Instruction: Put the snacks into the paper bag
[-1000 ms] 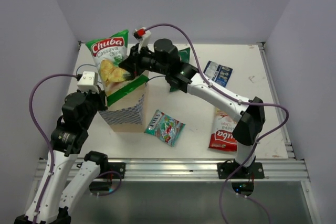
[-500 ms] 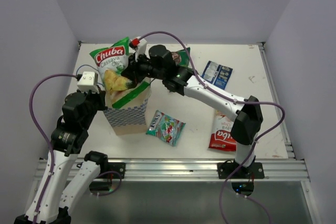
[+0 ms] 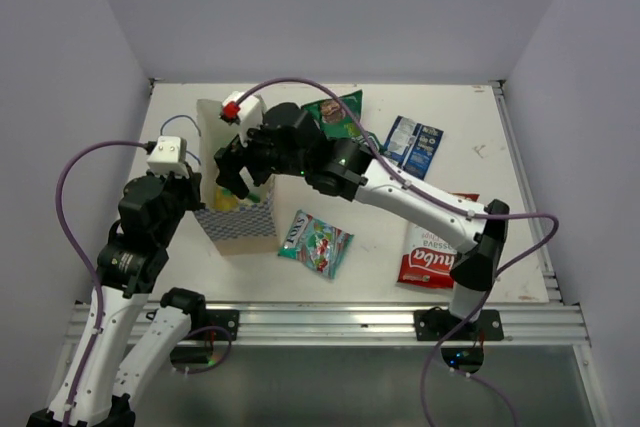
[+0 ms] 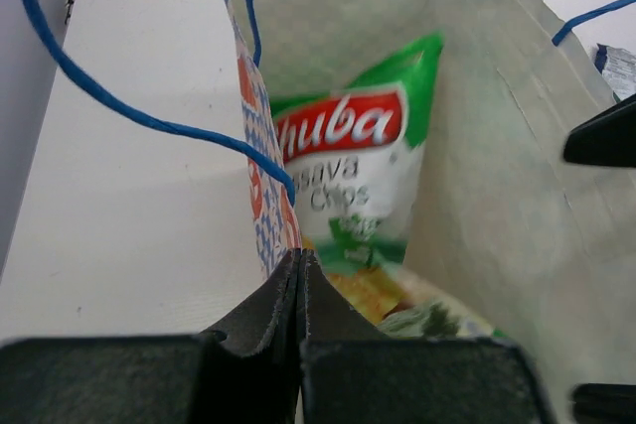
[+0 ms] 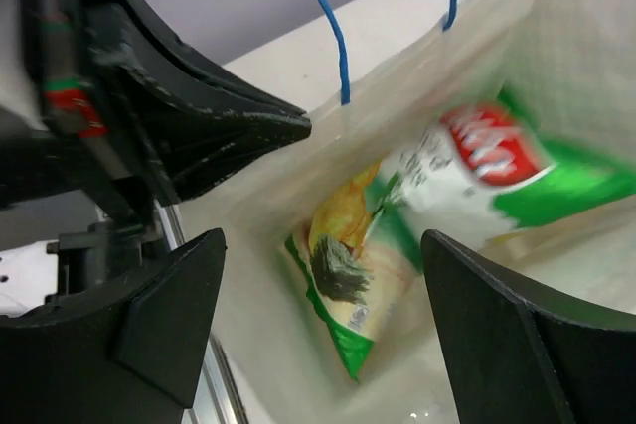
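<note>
Left gripper (image 4: 300, 280) is clamping the bag (image 4: 497, 146) wall; right gripper (image 5: 318, 275) is gaping empty over the chips packet (image 5: 467, 176) inside.

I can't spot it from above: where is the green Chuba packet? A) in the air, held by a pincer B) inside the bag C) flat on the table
B: both wrist views show the green Chuba packet down inside the bag.

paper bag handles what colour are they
Blue: thin string handles, clearest in the left wrist view.
</note>
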